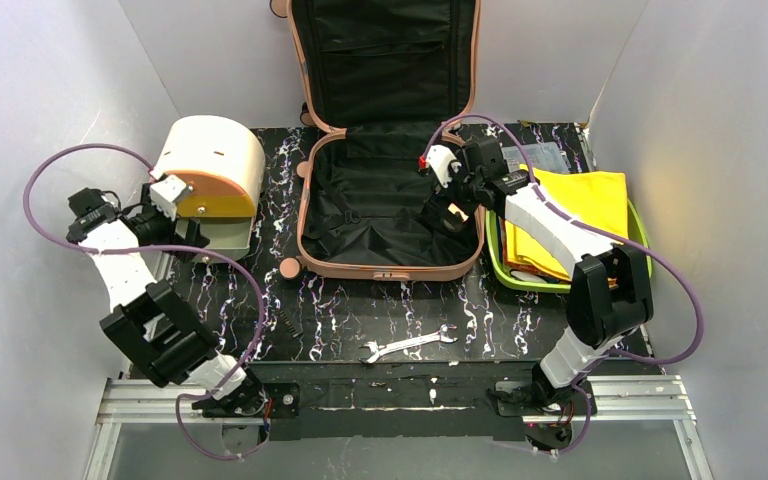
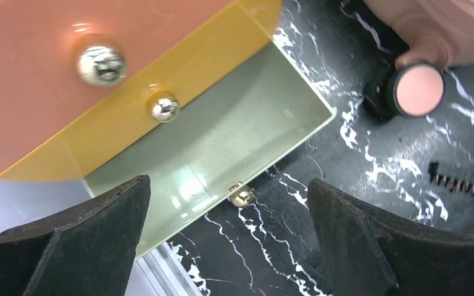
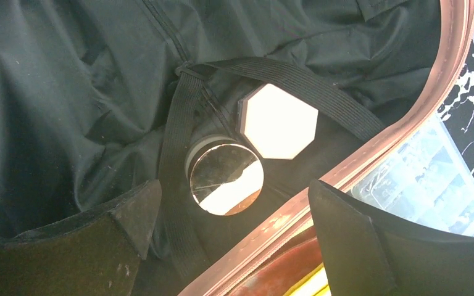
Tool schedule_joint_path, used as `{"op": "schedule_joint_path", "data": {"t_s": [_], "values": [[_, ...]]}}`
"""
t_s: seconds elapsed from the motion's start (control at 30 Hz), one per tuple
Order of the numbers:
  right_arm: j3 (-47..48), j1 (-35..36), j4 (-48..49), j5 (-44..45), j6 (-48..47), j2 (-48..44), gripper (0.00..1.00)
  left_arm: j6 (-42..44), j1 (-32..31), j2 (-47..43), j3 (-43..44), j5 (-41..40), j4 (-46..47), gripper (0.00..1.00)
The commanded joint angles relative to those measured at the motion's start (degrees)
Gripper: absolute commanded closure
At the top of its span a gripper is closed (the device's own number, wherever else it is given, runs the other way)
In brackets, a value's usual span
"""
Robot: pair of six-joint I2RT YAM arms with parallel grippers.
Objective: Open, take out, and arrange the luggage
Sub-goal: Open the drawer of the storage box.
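Observation:
The salmon-pink luggage (image 1: pixel 392 268) lies open mid-table, its lid (image 1: pixel 385 60) leaning on the back wall and black lining showing. My right gripper (image 1: pixel 451 214) hangs open over its right inner edge. In the right wrist view the open gripper (image 3: pixel 234 185) straddles the pink rim (image 3: pixel 370 151). Under crossed elastic straps (image 3: pixel 179 135) inside sit a round mirror-topped jar (image 3: pixel 226 179) and a white hexagonal piece (image 3: pixel 279 121). My left gripper (image 1: pixel 192 240) is open and empty, in front of the drum-shaped box (image 1: pixel 210 160).
The cream-and-orange drum box (image 2: pixel 68 80) has a pale bottom drawer pulled open; a luggage wheel (image 2: pixel 418 89) lies beyond. A lime-green tray (image 1: pixel 640 235) holds yellow cloth (image 1: pixel 580 205), with a clear plastic case (image 1: pixel 545 155) behind. Near the front lie a wrench (image 1: pixel 407 344) and a spring (image 1: pixel 290 325).

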Motion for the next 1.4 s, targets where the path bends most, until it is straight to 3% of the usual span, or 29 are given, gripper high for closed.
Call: {"op": "schedule_joint_path", "data": {"t_s": [0.0, 0.17, 0.23, 0.5, 0.7, 0.87, 1.17, 1.37], "values": [[-0.42, 0.1, 0.49, -2.74, -0.59, -2.46, 0.02, 23.63, -1.11, 2.74, 4.01, -1.19, -20.03, 0.02], [-0.98, 0.1, 0.63, -3.69, -0.46, -2.64, 0.02, 36.69, -2.45, 4.36, 2.94, -6.94, -23.56, 0.07], [-1.14, 0.1, 0.74, -3.86, -0.42, -2.64, 0.02, 38.25, -3.15, 5.49, 2.89, -9.48, -23.68, 0.11], [-2.43, -0.03, 1.38, -4.55, -0.43, -2.55, 0.02, 35.25, -5.17, 11.21, 5.99, -12.86, -21.36, 0.23], [-2.92, 0.01, 1.38, -5.01, -0.63, -2.4, 0.02, 36.0, -6.33, 14.11, 6.74, -16.99, -20.99, 0.4], [-2.54, 0.01, 1.03, -5.26, -0.57, -1.51, 0.02, 35.97, -6.45, 15.92, 7.82, -18.57, -20.73, 0.47], [-2.15, 0.01, 0.8, -5.01, -0.79, -0.07, 0.02, 36.43, -6.79, 17.57, 7.45, -20.43, -20.7, 0.81], [-2.12, 0.01, 0.76, -5.37, -0.79, 0.47, 0.02, 35.38, -6.97, 17.19, 7.55, -19.94, -20.75, 0.92]]}}
